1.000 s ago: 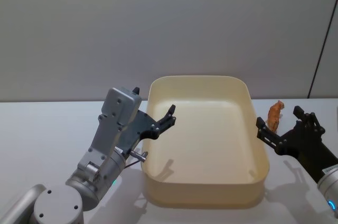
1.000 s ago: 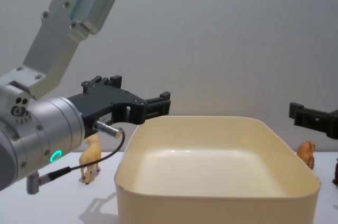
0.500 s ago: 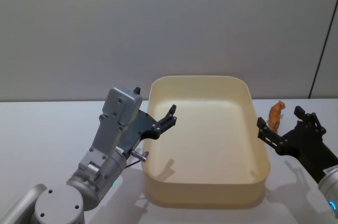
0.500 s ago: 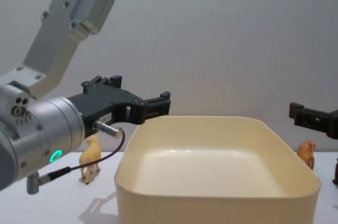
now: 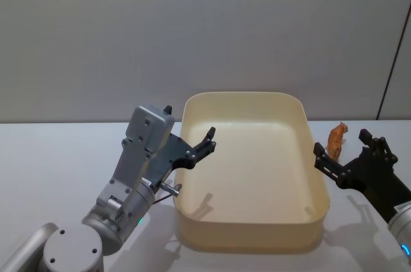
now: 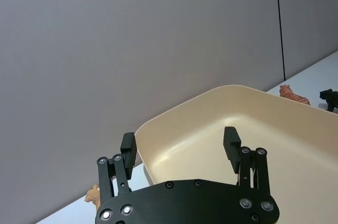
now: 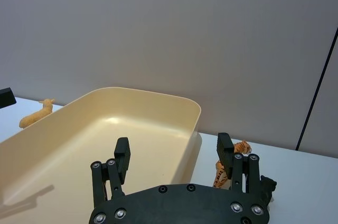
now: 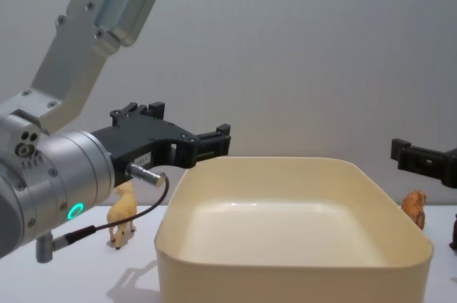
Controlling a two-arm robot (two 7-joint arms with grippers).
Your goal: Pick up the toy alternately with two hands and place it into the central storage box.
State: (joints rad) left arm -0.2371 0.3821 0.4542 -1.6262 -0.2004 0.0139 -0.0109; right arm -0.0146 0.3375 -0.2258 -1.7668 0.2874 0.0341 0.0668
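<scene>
Both sets of jaws are spread and hold nothing, and the central storage box (image 5: 244, 233), in the lower middle of the head view, has no toy in it. The left gripper (image 6: 179, 139) hangs over the box's left rim, at centre left of the head view, with one finger out over the interior. The right gripper (image 7: 173, 145) sits at the right edge, just outside the box's right wall. The orange striped tiger (image 5: 335, 138) stands on the counter (image 5: 51, 150) at middle right of the head view, near that wall and just beyond the right gripper's fingertips, so the right arm is plainly the nearer one. Its body runs from near to far, roughly along the wall, while the right jaws open from side to side. A short reach forward and down would likely bring them across its flanks, with the finger nearest the wall having the least room. A black toy (image 6: 328, 97) stands near it. The tan toy (image 8: 125, 210), at lower left of the chest view, stands left of the box past the left arm and would fall to the left gripper.
</scene>
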